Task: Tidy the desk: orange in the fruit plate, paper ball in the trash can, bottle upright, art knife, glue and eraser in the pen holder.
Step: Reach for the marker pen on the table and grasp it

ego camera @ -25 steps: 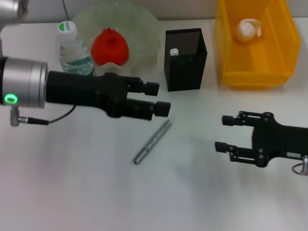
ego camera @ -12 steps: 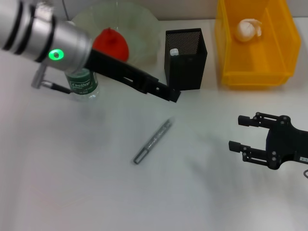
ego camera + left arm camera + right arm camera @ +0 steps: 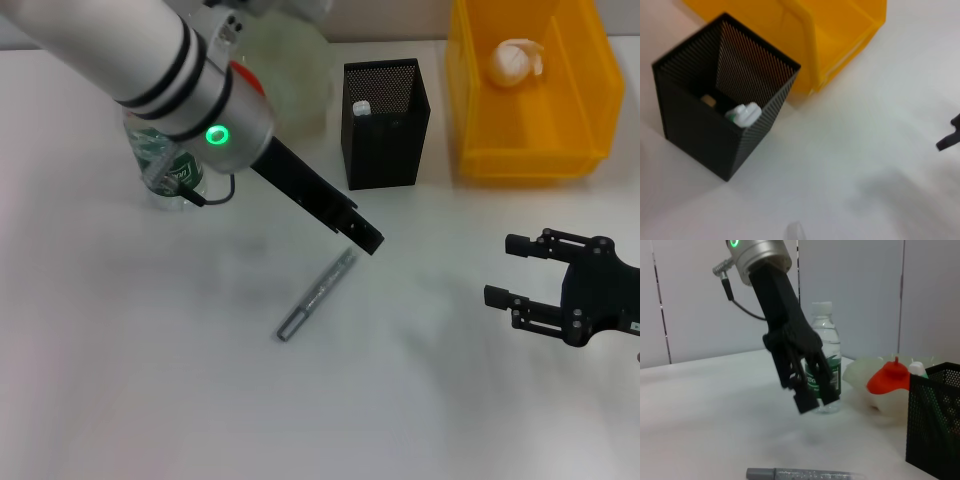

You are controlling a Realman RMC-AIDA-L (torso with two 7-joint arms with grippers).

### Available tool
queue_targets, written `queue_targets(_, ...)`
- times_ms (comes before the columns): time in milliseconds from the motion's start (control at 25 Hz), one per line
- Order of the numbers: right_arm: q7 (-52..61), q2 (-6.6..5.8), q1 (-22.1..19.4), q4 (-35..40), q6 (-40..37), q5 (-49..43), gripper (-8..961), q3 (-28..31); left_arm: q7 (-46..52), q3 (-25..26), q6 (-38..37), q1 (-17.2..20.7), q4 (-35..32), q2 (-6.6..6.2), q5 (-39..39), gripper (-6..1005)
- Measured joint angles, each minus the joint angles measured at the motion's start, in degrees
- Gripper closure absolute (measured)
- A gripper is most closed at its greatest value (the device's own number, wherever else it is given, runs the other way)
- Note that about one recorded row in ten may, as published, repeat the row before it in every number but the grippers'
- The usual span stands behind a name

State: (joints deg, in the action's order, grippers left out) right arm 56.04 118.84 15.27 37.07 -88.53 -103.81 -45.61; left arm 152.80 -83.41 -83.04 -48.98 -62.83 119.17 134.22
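the left pincer [image 3: 365,238] has swung down and now points at the counter [image 3: 150,400], hanging just above the far tip of the knife [image 3: 318,295], which lies flat by itself near the middle. a second ago this arm lay level across the view, in front of the bottle and plate; now it slants down from the upper left, so it looks like it is going for the knife next. its two fingers look a little apart in the right wrist view, with nothing between them. the knife has not moved. the bottle [image 3: 165,170] stands up near the plate [image 3: 300,80], half hidden by the arm, and a bit of the red-orange fruit [image 3: 247,80] peeks out behind the arm, sitting in the plate. the paper ball [image 3: 516,60] lies in the yellow bin [image 3: 590,90]. the glue [image 3: 361,107] pokes up inside the black holder [image 3: 386,125], and something small and tan lies low beside it, maybe the eraser. the right pincer [image 3: 512,272] waits open and empty on the right, and it has slid back a bit toward its own side. so the knife looks like the last thing to put away.
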Motion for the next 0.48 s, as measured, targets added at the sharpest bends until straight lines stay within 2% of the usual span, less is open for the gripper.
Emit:
queue_targets(160, 0.0, 0.06, -0.1, -0.6, 0.1, 0.1, 291, 0.1, 1.1, -2.3, 1.8, -0.4, 1.0, 0.0, 0.3, 290)
queue_targets(200, 0.0, 0.06, -0.1, -0.7, 0.2, 0.1, 291, 0.1, 1.8, -5.2, 4.2, -0.5, 1.9, 0.01, 0.4, 291)
queue_targets(280, 0.0, 0.06, -0.1, -0.9, 0.7, 0.2, 291, 0.2, 1.8, -6.0, 4.8, -0.5, 2.3, 0.01, 0.4, 292)
queue_targets(360, 0.0, 0.07, -0.1, -1.2, 1.4, 0.2, 291, 0.2, 1.8, -9.4, 7.4, -0.8, 4.2, 0.0, 0.4, 293)
queue_targets(480, -0.1, 0.06, 0.1, -2.0, 2.0, 0.1, 291, 0.2, 1.8, -10.1, 8.0, -0.9, 4.7, 0.0, 0.4, 294)
